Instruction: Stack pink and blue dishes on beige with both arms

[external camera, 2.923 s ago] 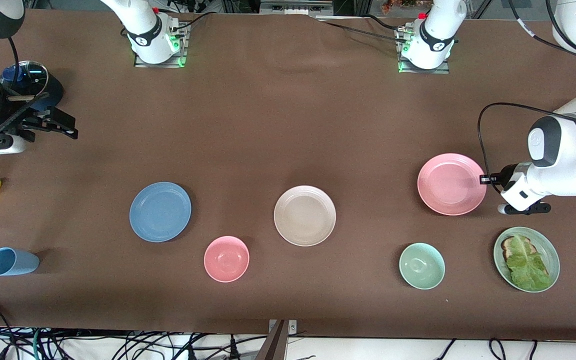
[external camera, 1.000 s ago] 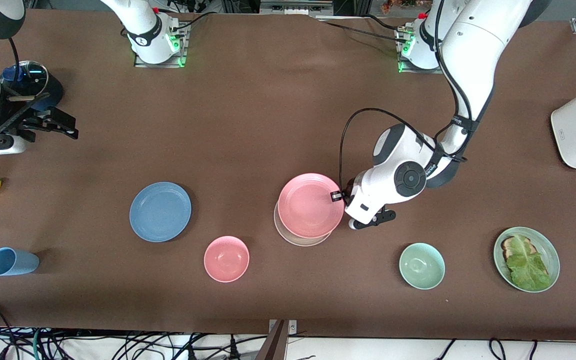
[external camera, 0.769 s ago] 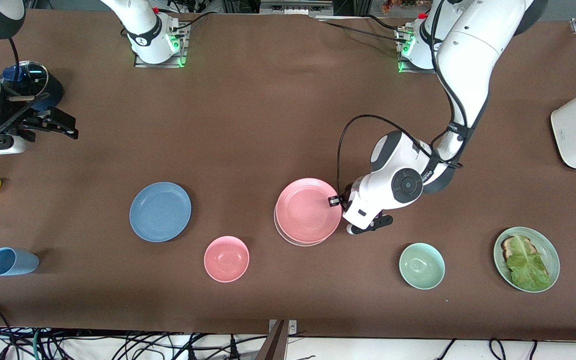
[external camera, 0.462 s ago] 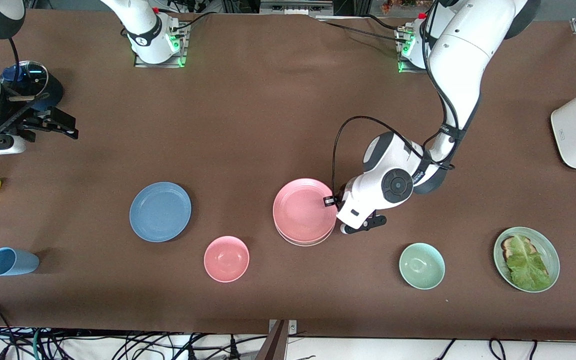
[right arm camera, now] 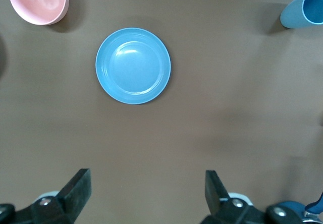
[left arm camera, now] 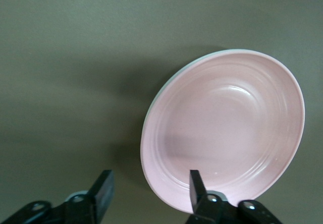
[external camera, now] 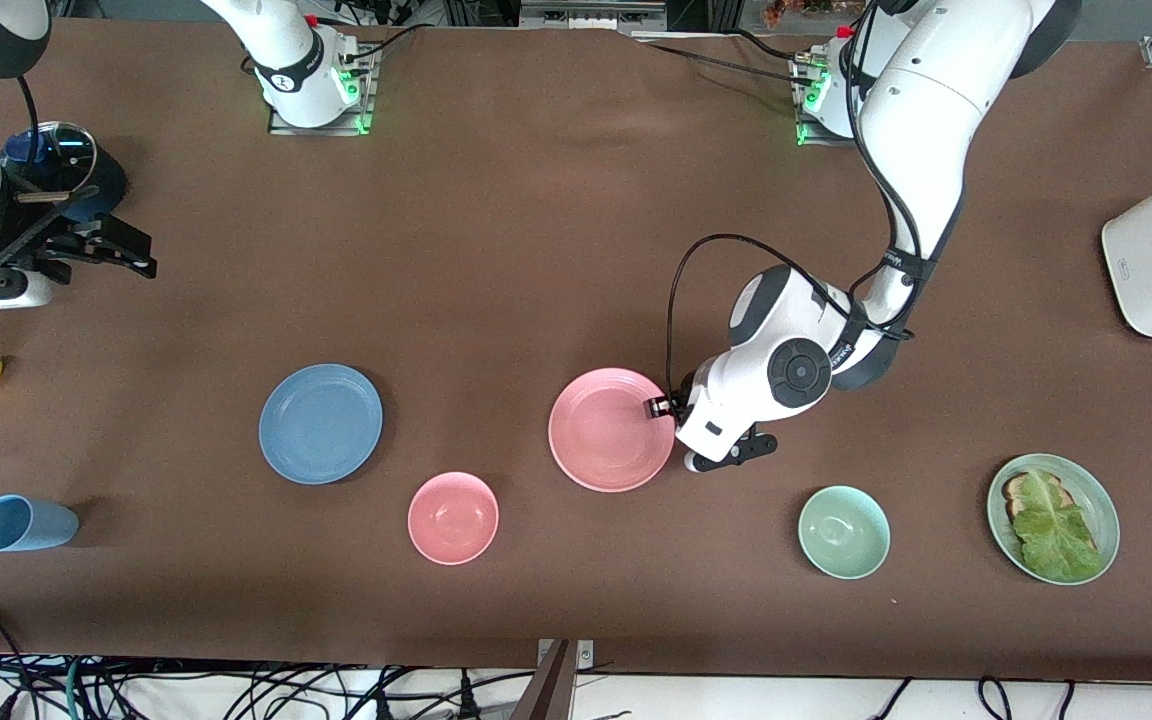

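The left gripper [external camera: 669, 407] sits low at the edge of the pink plate [external camera: 611, 429], on the side toward the left arm's end of the table; its fingers stand apart, one finger [left arm camera: 197, 184] over the plate's rim and the other [left arm camera: 103, 187] off the plate above bare table, so they straddle the rim with a gap either side and seem to grip nothing; I judge the plate released. The pink plate lies flat and hides the beige plate almost wholly; only a pale sliver [left arm camera: 169, 78] shows under its rim in the left wrist view, so the first stack looks made and centred.

The relation that matters next is the blue plate [external camera: 321, 423]; it lies on the table well apart from the left gripper, past the stack toward the right arm's end, and the right arm is the nearer one. The right gripper [right arm camera: 146, 191] hangs high with its fingers spread wide and empty; in its wrist view the blue plate [right arm camera: 133, 65] lies ahead of the fingertips and not under them, so that arm would have to advance over the plate and drop to a rim; being round, the plate has no long axis to align with. The pink bowl [external camera: 453, 517] and blue cup [external camera: 24, 523] lie near the blue plate but not touching it.
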Robot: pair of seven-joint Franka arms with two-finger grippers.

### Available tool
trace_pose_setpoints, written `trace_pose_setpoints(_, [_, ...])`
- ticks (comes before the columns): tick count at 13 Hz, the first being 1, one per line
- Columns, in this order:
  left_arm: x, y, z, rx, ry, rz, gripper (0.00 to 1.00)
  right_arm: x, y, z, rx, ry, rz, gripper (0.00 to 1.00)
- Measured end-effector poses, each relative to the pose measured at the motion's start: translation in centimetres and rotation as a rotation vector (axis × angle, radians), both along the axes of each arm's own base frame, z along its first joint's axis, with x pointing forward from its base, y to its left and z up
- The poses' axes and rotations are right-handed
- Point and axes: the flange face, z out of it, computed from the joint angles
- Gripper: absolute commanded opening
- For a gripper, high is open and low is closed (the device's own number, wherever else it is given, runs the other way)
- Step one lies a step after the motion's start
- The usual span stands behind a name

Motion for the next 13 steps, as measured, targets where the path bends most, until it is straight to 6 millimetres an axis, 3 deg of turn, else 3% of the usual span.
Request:
trace_pose_setpoints(8, [2.1, 6.1, 1.1, 0.064, 0.020, -0.019, 1.00, 0.0, 0.0, 0.0, 0.000, 0.000, 0.000, 1.00])
trace_pose_setpoints(10, [2.6, 9.1, 1.7, 0.068, 0.046, -0.062, 1.00, 0.0, 0.0, 0.0, 0.000, -0.001, 0.000, 1.00])
trace_pose_setpoints(13, [3.4, 16.1, 3.7, 0.060, 0.087, -0.121, 1.00, 0.0, 0.1, 0.0, 0.000, -0.002, 0.001, 1.00])
